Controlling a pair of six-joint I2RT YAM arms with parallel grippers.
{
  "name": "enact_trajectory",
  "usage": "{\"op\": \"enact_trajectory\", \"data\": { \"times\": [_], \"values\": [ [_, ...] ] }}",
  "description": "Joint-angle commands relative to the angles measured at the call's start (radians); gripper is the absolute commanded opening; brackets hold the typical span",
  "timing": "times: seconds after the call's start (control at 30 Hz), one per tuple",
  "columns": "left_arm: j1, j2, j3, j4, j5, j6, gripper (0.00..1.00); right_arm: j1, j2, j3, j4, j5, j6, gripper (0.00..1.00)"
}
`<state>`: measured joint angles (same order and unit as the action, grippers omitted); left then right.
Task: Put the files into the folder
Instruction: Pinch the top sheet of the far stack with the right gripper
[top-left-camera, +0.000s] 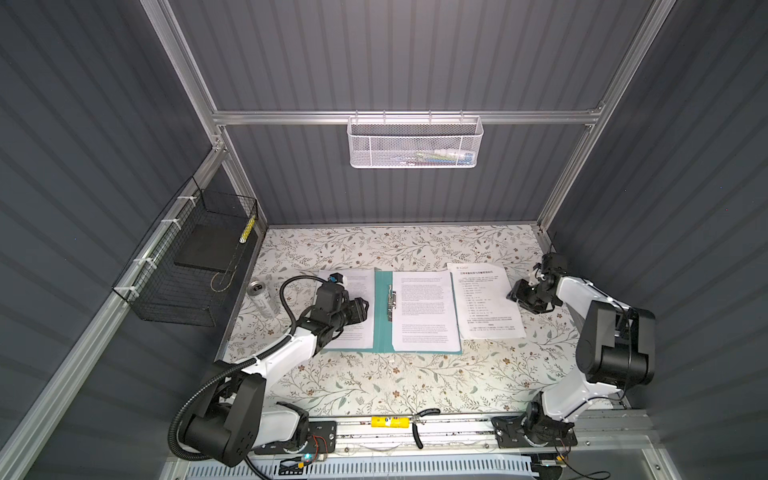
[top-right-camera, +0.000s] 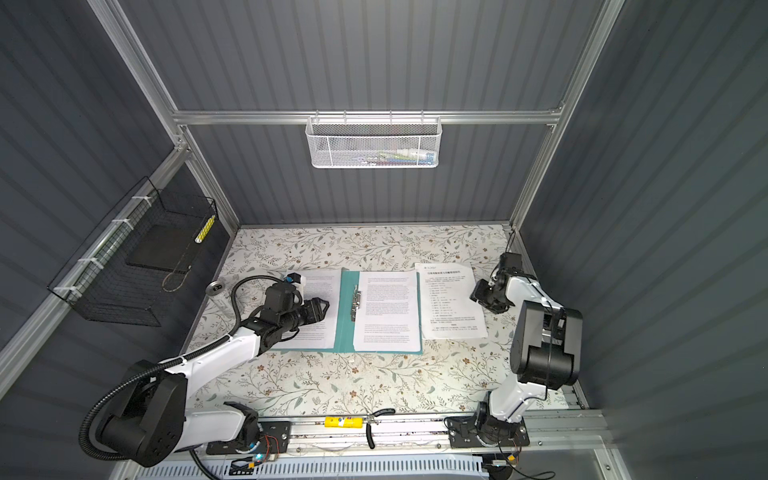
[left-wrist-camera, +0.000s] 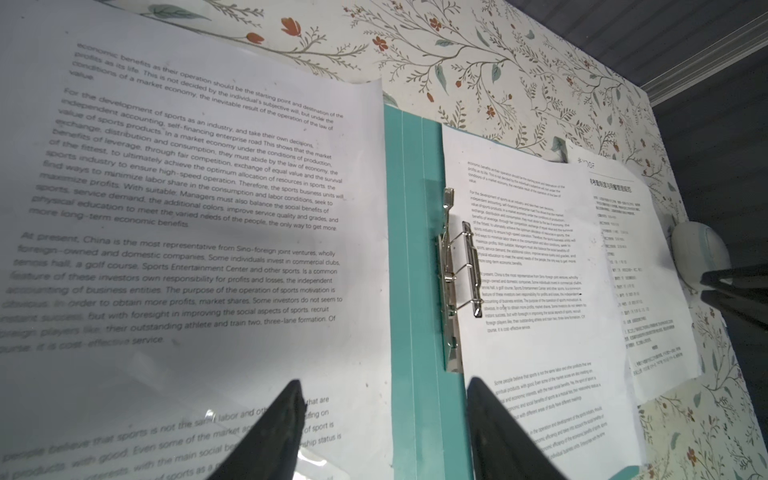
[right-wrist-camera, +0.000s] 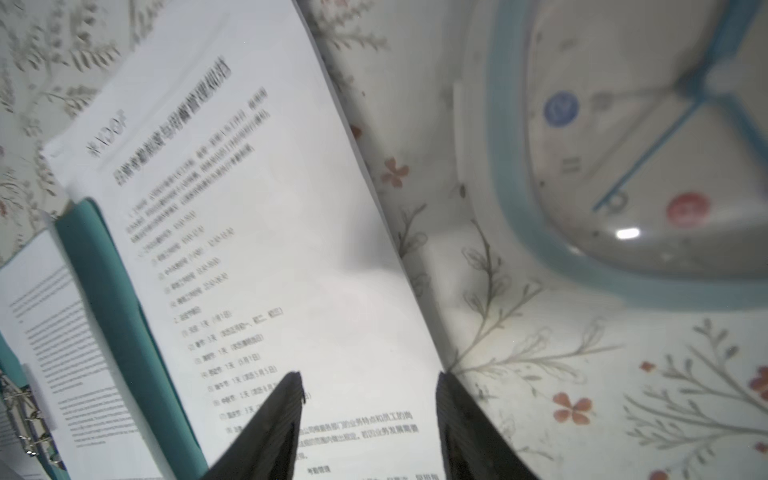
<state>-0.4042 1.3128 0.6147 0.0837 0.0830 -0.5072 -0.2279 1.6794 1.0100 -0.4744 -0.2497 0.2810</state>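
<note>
The teal folder (top-left-camera: 382, 316) (top-right-camera: 345, 316) lies open on the floral table, its metal clip (top-left-camera: 391, 301) (left-wrist-camera: 455, 270) along the spine. One of the files (top-left-camera: 359, 282) (left-wrist-camera: 208, 187) rests on the left cover. A second sheet (top-left-camera: 422, 307) (left-wrist-camera: 540, 353) lies on the right half. A titled sheet (top-left-camera: 486, 299) (right-wrist-camera: 270, 249) lies right of the folder and overlaps its edge. My left gripper (top-left-camera: 365, 309) (left-wrist-camera: 384, 386) hovers open over the left sheet's inner edge. Open and empty, my right gripper (top-left-camera: 511, 295) (right-wrist-camera: 369, 382) is over the titled sheet's right edge.
A round white clock with a light-blue rim (right-wrist-camera: 623, 166) sits close beside the right gripper. A silver can (top-left-camera: 262, 297) lies left of the folder. A black wire basket (top-left-camera: 191, 266) hangs on the left wall and a white mesh basket (top-left-camera: 415, 143) on the back rail. Pliers (top-left-camera: 419, 424) rest on the front rail.
</note>
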Motion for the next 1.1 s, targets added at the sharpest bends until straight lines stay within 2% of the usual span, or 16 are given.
{"op": "enact_trajectory", "data": {
  "times": [0.0, 0.37, 0.5, 0.67, 1.07],
  "values": [
    [0.007, 0.017, 0.031, -0.014, 0.024, 0.033, 0.63, -0.011, -0.016, -0.032, 0.008, 0.038, -0.002, 0.56],
    [0.007, 0.050, 0.030, 0.005, 0.043, -0.001, 0.63, -0.047, 0.021, -0.053, 0.044, 0.020, -0.005, 0.55],
    [0.007, 0.077, 0.046, 0.013, 0.059, -0.011, 0.63, -0.065, 0.053, -0.037, 0.049, -0.045, -0.014, 0.54],
    [0.006, 0.087, 0.052, 0.032, 0.057, -0.024, 0.63, -0.068, 0.069, -0.018, 0.035, -0.055, -0.025, 0.51],
    [0.005, 0.087, 0.049, 0.021, 0.055, -0.011, 0.62, -0.067, 0.091, -0.014, 0.036, -0.159, -0.031, 0.44]
  ]
}}
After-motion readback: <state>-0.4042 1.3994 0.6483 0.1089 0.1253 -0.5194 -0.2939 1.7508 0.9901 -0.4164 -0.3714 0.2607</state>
